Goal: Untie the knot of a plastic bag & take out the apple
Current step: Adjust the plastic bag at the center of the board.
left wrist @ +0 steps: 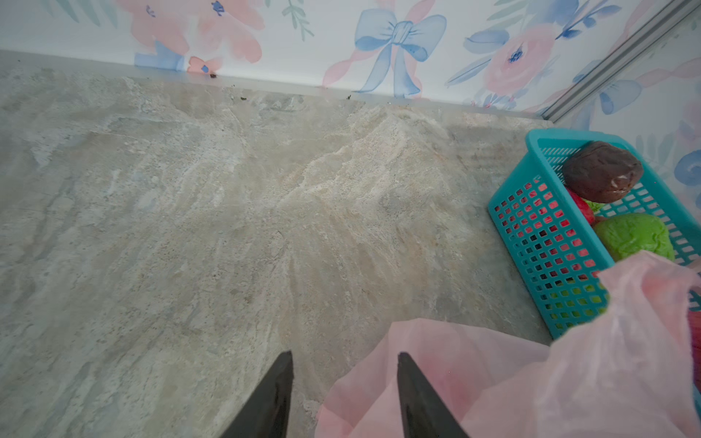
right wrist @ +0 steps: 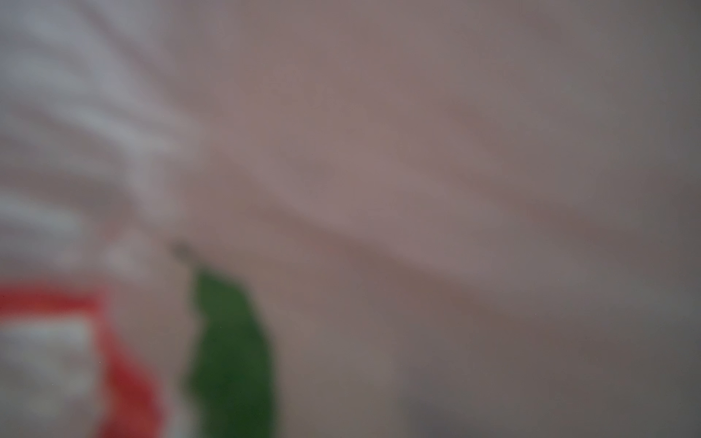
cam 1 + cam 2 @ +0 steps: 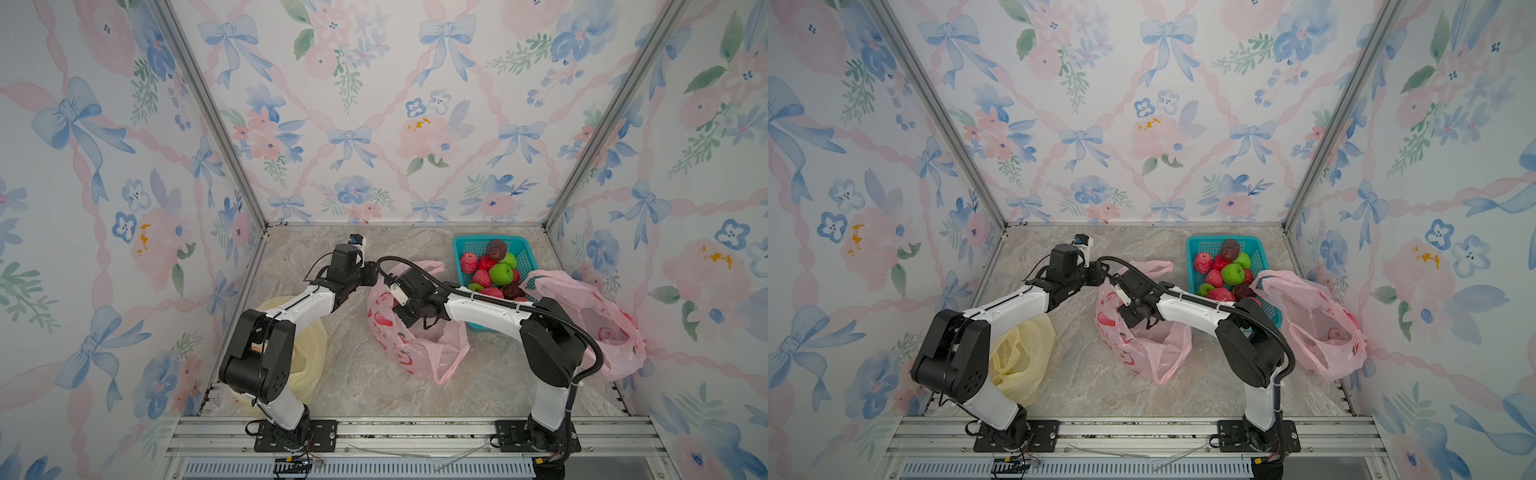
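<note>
The pink plastic bag [image 3: 415,353] [image 3: 1142,353] lies mid-table with its mouth spread wide; no knot shows on it. My right gripper [image 3: 426,319] reaches down into that mouth. Its fingers are hidden by the wrist and the film, and the right wrist view is only blurred pink plastic [image 2: 417,189] with red and green print. My left gripper [image 1: 345,356] [image 3: 376,274] hovers at the bag's far left rim with its jaws apart. Pink film [image 1: 493,379] lies behind one finger and partly in the gap. The apple inside the bag is hidden.
A teal basket [image 3: 461,245] [image 1: 531,182] holding several red, green and dark apples stands at the back right, close to the bag. Another pink bag [image 3: 590,316] slumps against the right wall. A yellow bag [image 3: 309,353] lies behind my left arm.
</note>
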Motion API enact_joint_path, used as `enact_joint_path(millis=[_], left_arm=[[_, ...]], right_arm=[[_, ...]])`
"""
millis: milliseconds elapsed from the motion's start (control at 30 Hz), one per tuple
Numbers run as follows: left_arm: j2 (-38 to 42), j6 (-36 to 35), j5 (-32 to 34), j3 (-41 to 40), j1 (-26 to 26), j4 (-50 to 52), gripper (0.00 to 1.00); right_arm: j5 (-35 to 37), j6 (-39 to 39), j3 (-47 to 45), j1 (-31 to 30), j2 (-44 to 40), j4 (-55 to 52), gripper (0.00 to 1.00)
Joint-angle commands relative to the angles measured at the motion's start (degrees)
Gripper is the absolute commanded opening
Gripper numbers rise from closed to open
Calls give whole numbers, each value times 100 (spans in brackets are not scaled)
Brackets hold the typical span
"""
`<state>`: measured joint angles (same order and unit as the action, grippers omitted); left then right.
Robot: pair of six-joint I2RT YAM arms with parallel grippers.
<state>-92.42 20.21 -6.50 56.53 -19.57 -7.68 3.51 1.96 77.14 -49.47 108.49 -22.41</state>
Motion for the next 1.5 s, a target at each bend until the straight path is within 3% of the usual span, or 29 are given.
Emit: enact_joint_path(millis=[0, 133, 333, 433, 667, 967, 1033, 1067, 1167, 1300, 1467], left_arm=[[718, 89, 569, -190, 24, 320, 48], [1437, 290, 552, -376, 85, 899, 48], [2251, 861, -506, -1144, -6, 726, 50], [2472, 834, -580, -1285, -264, 916, 50], [2513, 775, -1151, -1391, -491, 1432, 58], [2267, 853, -1730, -1700, -650, 1595, 60], [2209, 805, -1766, -1721, -706, 1606, 49], [2156, 777, -1807, -1747, -706, 1656, 34], [1991, 650, -1697, -1859, -708, 1806, 1], [1940, 475, -1010, -2103, -739, 2003, 0], [1943, 240, 113, -2457, -1178, 1972, 0]], right_arm=[[905, -38, 224, -486, 92, 174, 60], [1337, -97, 225, -657, 191, 117, 61], [1465, 53, -101, -525, -47, 324, 61], [1539, 58, -202, -496, -90, 434, 61], [1460, 76, -449, -396, -293, 797, 64], [1475, -18, -489, -343, -401, 892, 64], [1472, -23, -513, -329, -429, 943, 63], [1475, -13, -537, -318, -470, 971, 64], [1278, 92, -644, -229, -612, 1073, 64], [796, 385, -859, 11, -763, 1266, 64], [242, 799, -1117, 193, -760, 1597, 63]])
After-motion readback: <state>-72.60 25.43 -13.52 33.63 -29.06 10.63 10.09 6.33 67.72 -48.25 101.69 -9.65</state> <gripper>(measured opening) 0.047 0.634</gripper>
